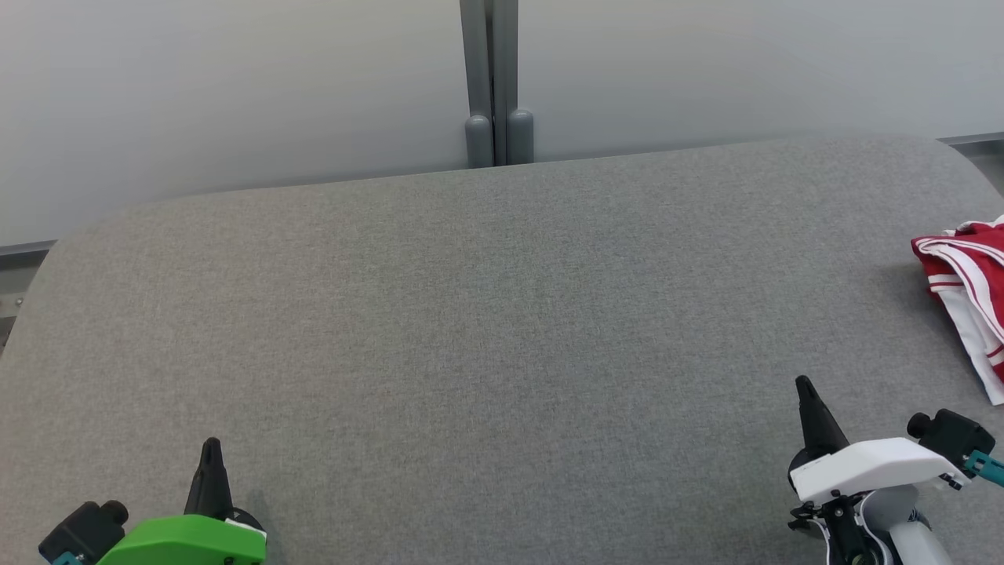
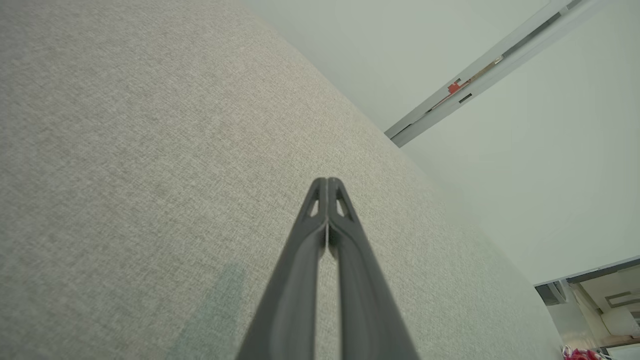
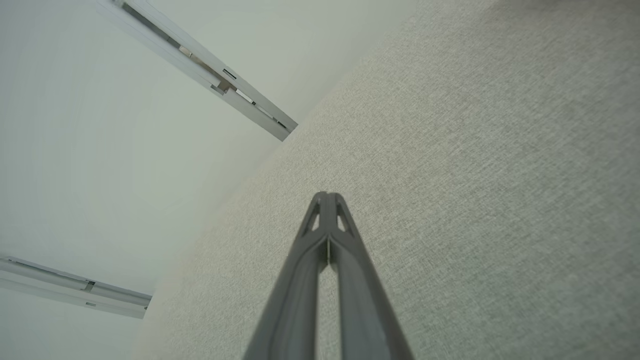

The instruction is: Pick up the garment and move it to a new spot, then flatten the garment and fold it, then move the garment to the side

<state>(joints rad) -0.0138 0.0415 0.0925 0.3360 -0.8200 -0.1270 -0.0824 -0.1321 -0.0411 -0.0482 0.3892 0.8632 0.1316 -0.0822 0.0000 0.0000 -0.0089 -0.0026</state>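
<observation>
Your red-and-white striped fabric garment (image 1: 966,271) lies bunched up on the right side of the grey woven-cloth desk (image 1: 486,314), at the right edge of the head view, where the frame cuts part of it off. Its white bands run along the red folds, and a white panel trails toward you. Nearest to it is your right claw (image 1: 804,384), which sits lower and to the left in that view, near the garment but clearly apart from it, with its tip over bare cloth. Its two long dark fingers are pressed together with nothing between them; the right wrist view shows the right claw (image 3: 327,195) the same way, tips meeting over the desk. A white moulded housing (image 1: 871,463) sits behind it. Well apart, at the lower left, your left claw (image 1: 210,445) rises from a bright green housing (image 1: 184,541), and in the left wrist view the left claw (image 2: 327,181) is likewise closed tight and empty. Beyond the desk's far edge stand pale wall panels joined at a grey upright post (image 1: 492,78).
</observation>
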